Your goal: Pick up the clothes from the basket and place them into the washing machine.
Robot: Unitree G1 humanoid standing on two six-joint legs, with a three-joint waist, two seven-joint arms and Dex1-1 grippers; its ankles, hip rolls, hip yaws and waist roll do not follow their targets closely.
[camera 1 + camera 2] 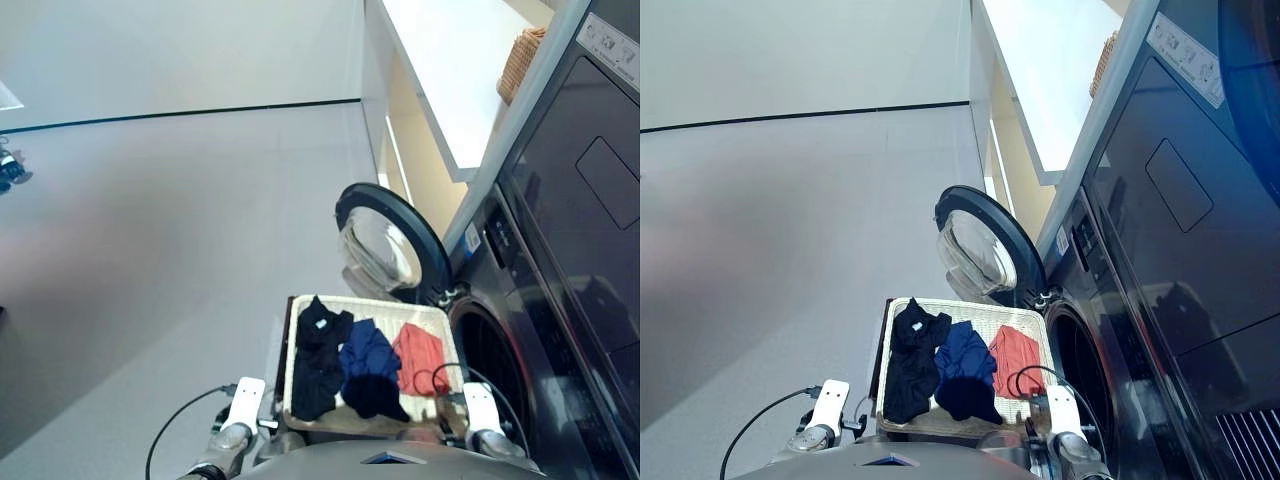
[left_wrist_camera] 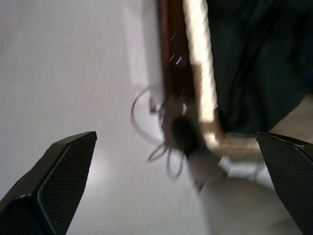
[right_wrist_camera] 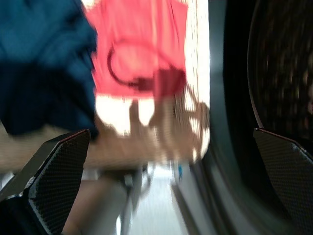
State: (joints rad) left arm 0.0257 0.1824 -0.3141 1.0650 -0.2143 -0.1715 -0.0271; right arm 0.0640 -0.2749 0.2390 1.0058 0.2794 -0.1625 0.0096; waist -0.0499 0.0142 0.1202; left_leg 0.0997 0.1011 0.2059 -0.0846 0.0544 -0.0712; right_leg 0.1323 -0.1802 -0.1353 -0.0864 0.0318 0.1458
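My left claw point(image 2: 176, 186) spread wide, empty, beside cream woven tray basket point(image 1: 372, 305) | my right claw point(image 3: 171, 186) spread wide, empty | 3 garments in basket: black point(image 1: 318, 358), navy blue point(image 1: 368, 365), red-orange point(image 1: 418, 358) | dark grey front-loading washing machine point(image 1: 560, 300), round porthole door point(image 1: 385, 245) swung open, just beside basket

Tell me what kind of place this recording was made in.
Probably a laundry corner or a mock-up of one: a dark front-loading washing machine with its porthole door swung open, a cream woven basket of clothes before it, and a pale counter beside the machine over bare grey floor.
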